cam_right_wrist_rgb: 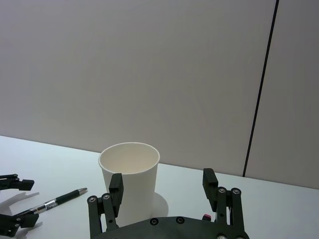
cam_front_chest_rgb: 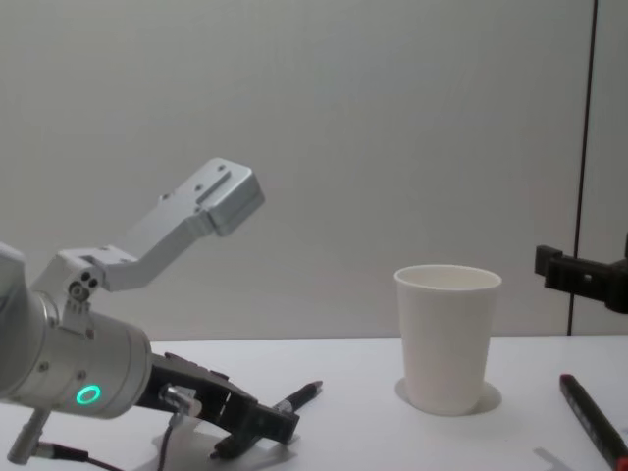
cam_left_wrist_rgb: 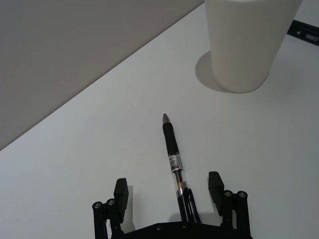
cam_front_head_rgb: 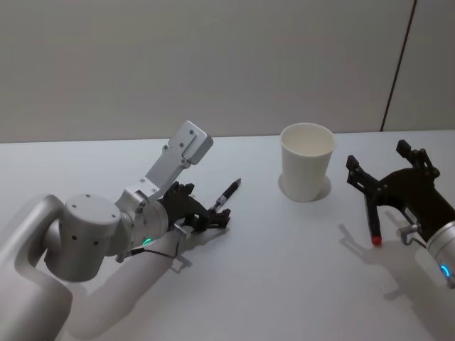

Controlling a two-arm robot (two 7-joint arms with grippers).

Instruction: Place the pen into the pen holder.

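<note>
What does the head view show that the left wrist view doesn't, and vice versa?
Head view adds the open mouth of the pen holder and a red-tipped pen by the right gripper. Left wrist view adds the gaps between the pen and the open left gripper flanking it. Both share that pen and the pen holder.

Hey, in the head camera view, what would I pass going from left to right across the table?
left gripper → pen, its tip reaching out past the open gripper → pen holder → right gripper

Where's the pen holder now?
Head view: the pen holder stands upright right of centre, between the left gripper at the black pen and the right gripper.
</note>
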